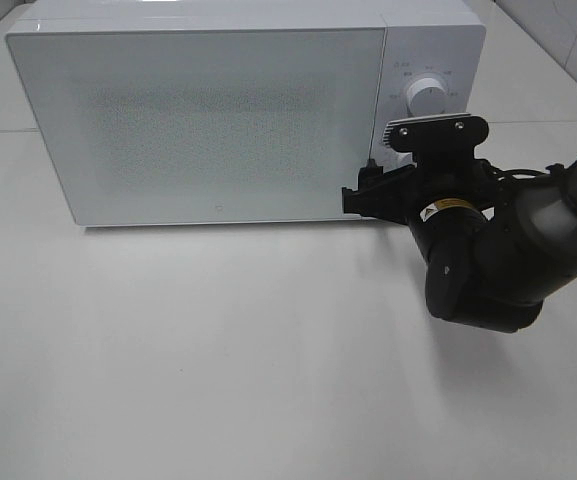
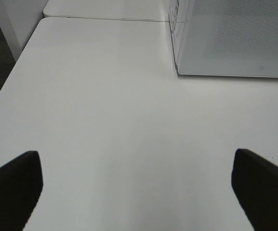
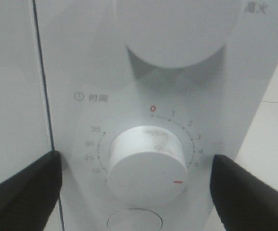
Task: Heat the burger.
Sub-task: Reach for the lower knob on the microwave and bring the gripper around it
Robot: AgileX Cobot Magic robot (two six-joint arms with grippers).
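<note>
Right wrist, one gripper [image 3: 135, 163], two dials [image 3: 175, 29] [image 3: 147, 169], one microwave [image 3: 71, 57]

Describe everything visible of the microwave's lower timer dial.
The timer dial is a round white plastic-looking knob with grey smudges on its face. Its red mark sits near the 5 on a scale starting at a red 0. It lies below the larger knob, between the right gripper's open fingers, untouched.

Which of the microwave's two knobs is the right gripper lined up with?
The lower knob, ringed by numbers 0 to 35; the upper knob lies outside the open fingers of the right gripper.
</note>
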